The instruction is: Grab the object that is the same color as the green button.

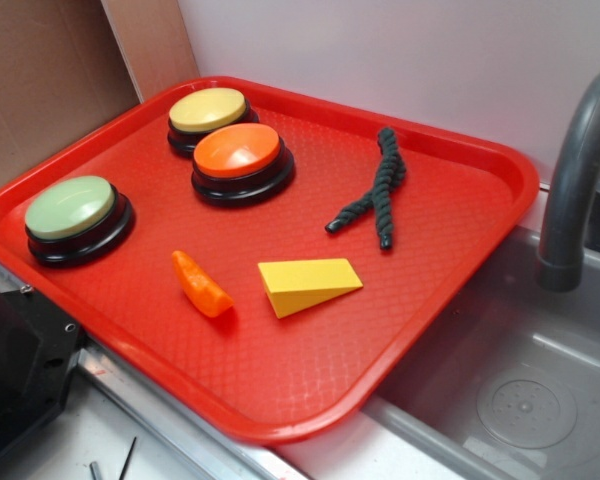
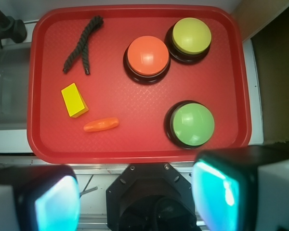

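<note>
The dark green twisted rope piece (image 1: 375, 190) (image 2: 83, 43), bent double with two strands, lies flat at the far side of the red tray (image 1: 280, 400) (image 2: 135, 149). The pale green domed button (image 1: 72, 210) (image 2: 192, 124) on its black base sits at the tray's left corner in the exterior view. In the wrist view my gripper (image 2: 135, 202) is high above the tray's near edge, open, its two pads (image 2: 55, 207) far apart with nothing between them. The gripper does not show in the exterior view.
A yellow-topped button (image 1: 208, 112) (image 2: 191, 36) and an orange-topped button (image 1: 238, 152) (image 2: 147, 57) stand at the back. An orange carrot-like piece (image 1: 202, 284) (image 2: 101, 124) and a yellow wedge (image 1: 308, 284) (image 2: 74, 100) lie near the front. A grey sink (image 1: 520, 400) with a faucet (image 1: 575, 180) adjoins the tray.
</note>
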`<state>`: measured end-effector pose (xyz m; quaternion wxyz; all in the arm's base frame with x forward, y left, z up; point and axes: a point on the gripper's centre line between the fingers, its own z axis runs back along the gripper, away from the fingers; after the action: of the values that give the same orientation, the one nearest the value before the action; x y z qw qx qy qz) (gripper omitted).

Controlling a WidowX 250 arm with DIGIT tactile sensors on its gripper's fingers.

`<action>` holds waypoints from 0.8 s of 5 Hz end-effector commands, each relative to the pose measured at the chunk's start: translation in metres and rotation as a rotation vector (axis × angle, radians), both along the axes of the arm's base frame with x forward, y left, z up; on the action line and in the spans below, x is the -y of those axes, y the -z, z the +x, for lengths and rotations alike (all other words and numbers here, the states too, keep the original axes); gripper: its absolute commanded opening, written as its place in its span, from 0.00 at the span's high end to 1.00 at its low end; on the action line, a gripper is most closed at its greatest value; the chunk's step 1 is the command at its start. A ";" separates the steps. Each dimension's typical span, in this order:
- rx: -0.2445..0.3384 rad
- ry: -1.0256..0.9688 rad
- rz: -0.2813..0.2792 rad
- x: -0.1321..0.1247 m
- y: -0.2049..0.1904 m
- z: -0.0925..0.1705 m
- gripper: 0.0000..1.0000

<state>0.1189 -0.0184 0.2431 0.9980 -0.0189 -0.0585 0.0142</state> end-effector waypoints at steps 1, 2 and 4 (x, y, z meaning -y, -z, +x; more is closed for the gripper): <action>0.000 0.000 0.000 0.000 0.000 0.000 0.00; 0.048 -0.078 0.026 0.010 0.019 0.046 0.00; 0.119 -0.191 0.039 0.029 0.032 0.080 0.00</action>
<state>0.1950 -0.0490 0.2024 0.9888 0.0100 -0.1045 0.1057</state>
